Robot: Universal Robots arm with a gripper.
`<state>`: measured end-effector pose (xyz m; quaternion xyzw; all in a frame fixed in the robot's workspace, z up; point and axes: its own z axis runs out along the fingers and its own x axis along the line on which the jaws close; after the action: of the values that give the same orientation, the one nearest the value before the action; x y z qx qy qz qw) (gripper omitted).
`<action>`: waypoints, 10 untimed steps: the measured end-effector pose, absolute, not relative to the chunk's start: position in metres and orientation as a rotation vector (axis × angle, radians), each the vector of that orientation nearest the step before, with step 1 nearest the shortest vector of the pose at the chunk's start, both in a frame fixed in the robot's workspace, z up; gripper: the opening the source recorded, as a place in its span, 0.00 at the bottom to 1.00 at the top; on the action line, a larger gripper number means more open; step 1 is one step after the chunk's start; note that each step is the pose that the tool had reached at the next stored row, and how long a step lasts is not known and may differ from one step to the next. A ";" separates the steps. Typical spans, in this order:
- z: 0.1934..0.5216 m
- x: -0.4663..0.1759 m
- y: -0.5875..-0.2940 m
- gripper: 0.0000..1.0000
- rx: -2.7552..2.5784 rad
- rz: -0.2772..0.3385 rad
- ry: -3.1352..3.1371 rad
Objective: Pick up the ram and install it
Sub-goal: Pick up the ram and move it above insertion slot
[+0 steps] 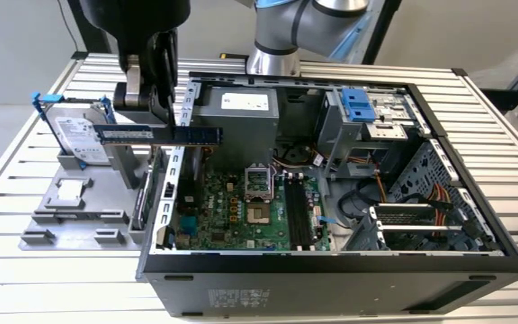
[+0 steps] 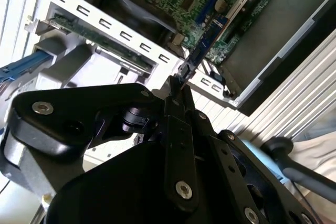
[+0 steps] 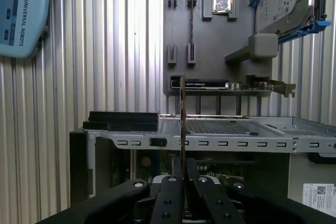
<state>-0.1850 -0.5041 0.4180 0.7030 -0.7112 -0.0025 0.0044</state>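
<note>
The ram [image 1: 156, 133], a long narrow blue board with dark chips, hangs level in the air over the case's wall on the exterior view's left. My gripper [image 1: 162, 123] comes down from above and is shut on its middle. Both wrist views show the ram, edge-on as a thin strip [image 3: 182, 114] in the first and with its blue face at a slant in the second, sticking out from between the black fingers [image 2: 185, 103] [image 3: 170, 182]. It is above the open computer case [image 1: 475, 260], clear of the motherboard [image 1: 232, 209] and apart from the dark memory slots [image 1: 297, 214].
On the exterior view's left a grey parts holder [image 1: 61, 223] carries a silver hard drive with blue handles [image 1: 79, 138] and a small square chip [image 1: 68, 192]. A wider card [image 3: 210, 84] stands in the holder beside the case. The arm's base [image 1: 282, 40] rises behind the case. A pendant [image 3: 21, 14] lies on the slatted table.
</note>
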 end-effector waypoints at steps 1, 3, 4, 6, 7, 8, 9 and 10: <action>0.418 -0.184 -0.504 0.00 2.202 -0.008 -2.228; 0.418 -0.183 -0.504 0.00 2.202 -0.008 -2.228; 0.418 -0.182 -0.504 0.00 2.202 -0.008 -2.228; 0.418 -0.181 -0.504 0.00 2.202 -0.008 -2.228; 0.418 -0.180 -0.504 0.00 2.202 -0.008 -2.228; 0.418 -0.179 -0.504 0.00 2.202 -0.008 -2.228; 0.418 -0.179 -0.504 0.00 2.202 -0.008 -2.228; 0.418 -0.178 -0.504 0.00 2.202 -0.008 -2.228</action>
<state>-0.1781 -0.5041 0.4181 0.7030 -0.7112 -0.0025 0.0044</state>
